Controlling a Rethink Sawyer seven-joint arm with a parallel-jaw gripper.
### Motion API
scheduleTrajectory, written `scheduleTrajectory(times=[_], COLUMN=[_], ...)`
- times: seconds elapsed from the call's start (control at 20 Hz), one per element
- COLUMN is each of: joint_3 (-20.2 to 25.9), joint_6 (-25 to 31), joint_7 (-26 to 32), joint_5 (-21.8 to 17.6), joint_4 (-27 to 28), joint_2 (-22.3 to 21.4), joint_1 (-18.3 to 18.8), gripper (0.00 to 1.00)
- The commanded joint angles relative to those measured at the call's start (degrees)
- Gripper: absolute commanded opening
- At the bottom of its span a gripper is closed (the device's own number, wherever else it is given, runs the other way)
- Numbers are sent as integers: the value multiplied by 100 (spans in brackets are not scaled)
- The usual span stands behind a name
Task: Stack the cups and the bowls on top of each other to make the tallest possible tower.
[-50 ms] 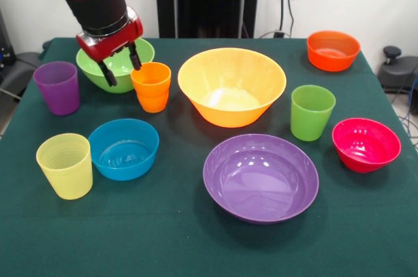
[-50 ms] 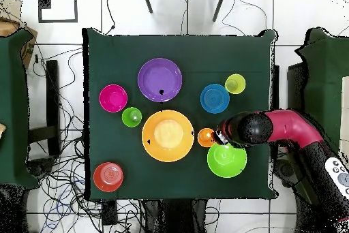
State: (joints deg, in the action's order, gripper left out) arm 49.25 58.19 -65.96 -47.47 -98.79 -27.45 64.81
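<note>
My gripper (image 1: 124, 74) hangs open and empty over the light green bowl (image 1: 116, 68), just left of the orange cup (image 1: 151, 86). Overhead, the gripper (image 2: 219, 137) is beside the orange cup (image 2: 206, 137) and above the green bowl (image 2: 227, 160). Every cup and bowl stands alone, upright: large orange-yellow bowl (image 1: 231, 86), purple bowl (image 1: 260, 178), blue bowl (image 1: 123, 149), pink-red bowl (image 1: 366, 144), orange-red bowl (image 1: 333, 50), purple cup (image 1: 57, 87), yellow cup (image 1: 64, 165), green cup (image 1: 312, 112). The arm hides the purple cup overhead.
The table (image 1: 163, 251) is covered in dark green cloth. Loose cables (image 2: 61, 176) lie on the floor beside it. A second green table (image 2: 13, 107) stands at the overhead view's left edge.
</note>
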Motion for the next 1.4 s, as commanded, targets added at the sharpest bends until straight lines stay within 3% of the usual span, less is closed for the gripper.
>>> scheduleTrajectory(times=[0.05, 0.9, 1.4], joint_3=[-427, -676, -962], joint_6=[-352, -788, -1036], joint_7=[713, 473, 38], joint_5=[-644, -949, -1245], joint_4=[10, 76, 178], joint_2=[10, 84, 103], joint_1=[-286, -435, -668], gripper=[100, 100, 100])
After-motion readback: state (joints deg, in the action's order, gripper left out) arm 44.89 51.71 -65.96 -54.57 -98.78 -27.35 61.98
